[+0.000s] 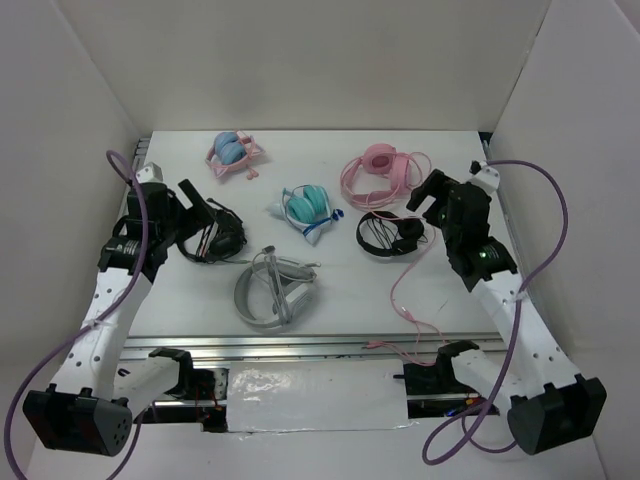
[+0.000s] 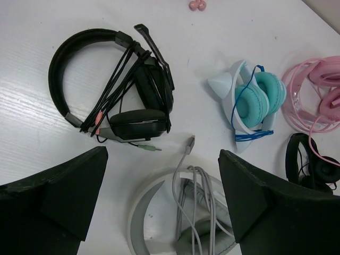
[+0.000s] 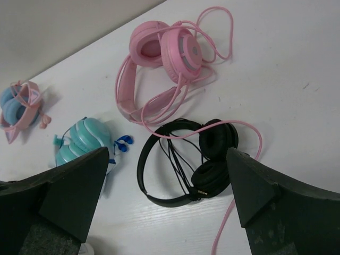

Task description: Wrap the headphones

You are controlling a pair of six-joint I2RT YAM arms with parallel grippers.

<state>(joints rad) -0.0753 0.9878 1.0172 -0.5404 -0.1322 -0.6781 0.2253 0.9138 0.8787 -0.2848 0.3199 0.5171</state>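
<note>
The headphones (image 1: pixel 378 170) are all pink and lie at the back right of the table, cups together, cable loosely looped around them (image 3: pixel 164 53). Their thin pink cable (image 1: pixel 397 290) trails over a black on-ear pair (image 3: pixel 218 141) and down to the table's front edge. My right gripper (image 1: pixel 432 190) hovers open just right of the headphones; in the right wrist view (image 3: pixel 167 151) nothing sits between its fingers. My left gripper (image 1: pixel 205 215) hangs open on the left side, above a black headset (image 2: pixel 135 212), holding nothing (image 2: pixel 162 154). The headphones show at the right edge of the left wrist view (image 2: pixel 319 90).
A black boom-mic headset (image 1: pixel 215 240) lies at the left. The grey headphones (image 1: pixel 275 292) sit front centre, a teal pair (image 1: pixel 307 207) in the middle, a pink pair with blue cups (image 1: pixel 235 152) at the back. White walls enclose the table.
</note>
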